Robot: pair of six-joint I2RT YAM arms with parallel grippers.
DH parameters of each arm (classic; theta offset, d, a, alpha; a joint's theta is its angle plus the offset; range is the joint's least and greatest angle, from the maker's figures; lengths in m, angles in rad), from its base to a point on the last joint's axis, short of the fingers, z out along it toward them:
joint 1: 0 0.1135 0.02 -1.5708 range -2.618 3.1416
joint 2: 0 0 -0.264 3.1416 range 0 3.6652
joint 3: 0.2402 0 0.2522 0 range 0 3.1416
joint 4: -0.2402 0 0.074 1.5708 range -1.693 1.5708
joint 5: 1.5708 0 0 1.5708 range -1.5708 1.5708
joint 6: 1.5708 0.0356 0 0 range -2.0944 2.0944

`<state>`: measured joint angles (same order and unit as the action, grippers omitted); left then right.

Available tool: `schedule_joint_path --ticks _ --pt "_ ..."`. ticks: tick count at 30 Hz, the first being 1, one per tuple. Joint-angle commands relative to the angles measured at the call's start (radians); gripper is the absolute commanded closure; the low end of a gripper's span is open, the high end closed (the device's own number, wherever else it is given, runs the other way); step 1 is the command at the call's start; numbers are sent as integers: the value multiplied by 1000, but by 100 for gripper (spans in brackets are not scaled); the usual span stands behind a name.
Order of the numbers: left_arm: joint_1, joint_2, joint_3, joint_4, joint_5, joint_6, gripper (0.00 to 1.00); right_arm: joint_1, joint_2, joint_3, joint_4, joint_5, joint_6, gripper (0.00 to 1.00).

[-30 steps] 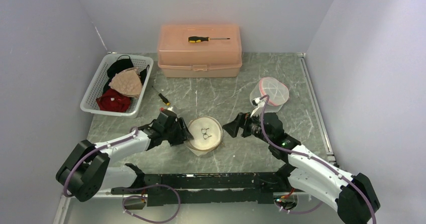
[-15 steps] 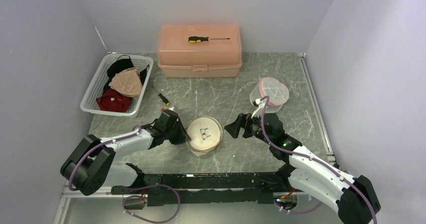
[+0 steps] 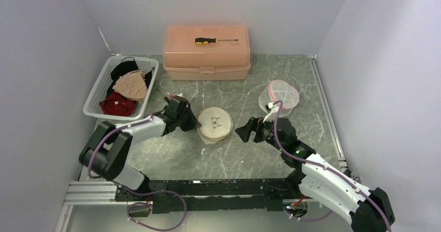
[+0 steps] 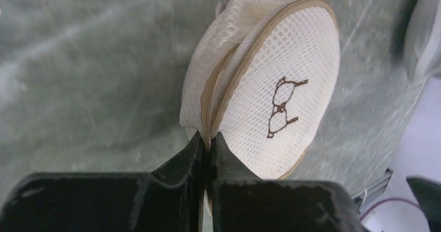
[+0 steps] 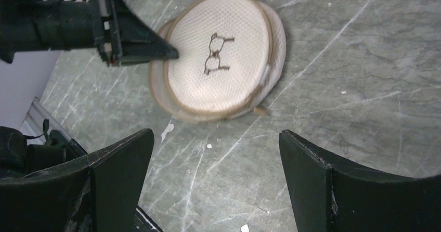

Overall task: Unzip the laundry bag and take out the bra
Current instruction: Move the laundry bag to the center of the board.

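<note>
The laundry bag (image 3: 215, 124) is a round cream mesh pouch with a tan zipper band (image 4: 229, 81) and a brown glasses drawing; it is zipped, so the bra is hidden. My left gripper (image 3: 195, 125) is shut on the zipper seam at the bag's left edge, seen close in the left wrist view (image 4: 209, 143). The bag (image 5: 221, 81) tilts up off the table at that side. A small tan tab (image 5: 258, 111) sticks out at its near right edge. My right gripper (image 3: 240, 132) stands open just right of the bag, nothing between its fingers (image 5: 119, 164).
At the back left a white basket (image 3: 99, 94) holds dark, beige and red garments. A pink toolbox (image 3: 206, 60) at the back carries a screwdriver (image 3: 216, 40). A small screwdriver (image 3: 170, 103) lies near the left arm. A second mesh bag with pink rim (image 3: 281, 97) sits right.
My left gripper has closed on the bag's edge and drawn it away from the near edge, toward the back. The right gripper followed slightly and stays open.
</note>
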<state>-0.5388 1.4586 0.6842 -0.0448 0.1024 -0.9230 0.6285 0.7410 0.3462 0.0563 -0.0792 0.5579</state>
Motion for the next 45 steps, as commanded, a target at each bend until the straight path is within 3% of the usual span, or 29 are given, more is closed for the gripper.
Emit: schedule_joint_path --ticks 1,7,17,20,23,29,36,44,45 --pt "62 116 77 85 3 13 97 -3 -29 21 -9 36 -24 6" --pt "115 232 156 193 -77 17 97 -6 -55 27 -33 53 -32 6" --pt "167 352 240 392 -89 44 97 -5 -114 14 -52 126 -4 6" --pt "177 385 274 378 -76 52 96 -5 -133 21 -73 140 -6 6" --pt "178 396 279 344 -66 44 88 -6 -151 40 -118 155 -5 6" --pt "181 368 219 331 -30 14 50 -5 -176 104 -196 217 13 3" --pt "183 196 168 217 -15 -11 32 -6 -135 261 -323 359 9 3" --pt "133 -243 103 -92 -69 1 25 -23 6 497 -484 705 57 4" --pt "122 -316 90 -131 -85 17 16 -43 23 511 -487 728 78 4"
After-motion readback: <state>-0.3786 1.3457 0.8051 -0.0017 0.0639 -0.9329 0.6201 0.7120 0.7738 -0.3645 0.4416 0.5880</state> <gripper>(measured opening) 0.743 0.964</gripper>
